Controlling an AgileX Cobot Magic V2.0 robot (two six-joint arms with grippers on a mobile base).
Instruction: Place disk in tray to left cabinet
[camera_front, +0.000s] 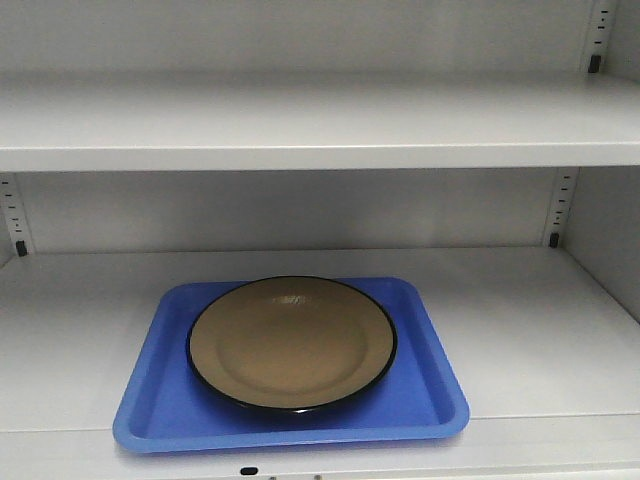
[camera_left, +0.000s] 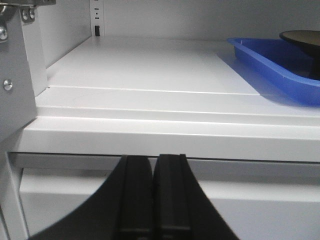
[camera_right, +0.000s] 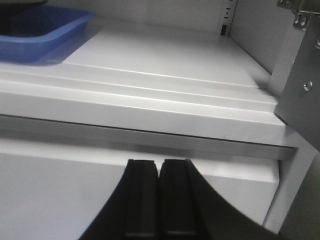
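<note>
The tan disk (camera_front: 291, 343) with its thin black rim sits raised on a dark base in the blue tray (camera_front: 150, 405), which rests on the lower shelf of the light grey left cabinet (camera_front: 530, 330). In the left wrist view the tray (camera_left: 270, 65) and the disk's edge (camera_left: 302, 40) show at the far right. The tray's corner (camera_right: 45, 32) appears at the upper left of the right wrist view. My left gripper (camera_left: 152, 162) is shut and empty, below the shelf's front edge. My right gripper (camera_right: 158, 165) is likewise shut, holding nothing, below the shelf lip.
An upper shelf (camera_front: 320, 125) spans the cabinet above the tray. Slotted uprights (camera_front: 560, 205) stand at the back corners. A door hinge plate (camera_left: 12, 75) juts at the left side and another hinge plate (camera_right: 300, 85) at the right side.
</note>
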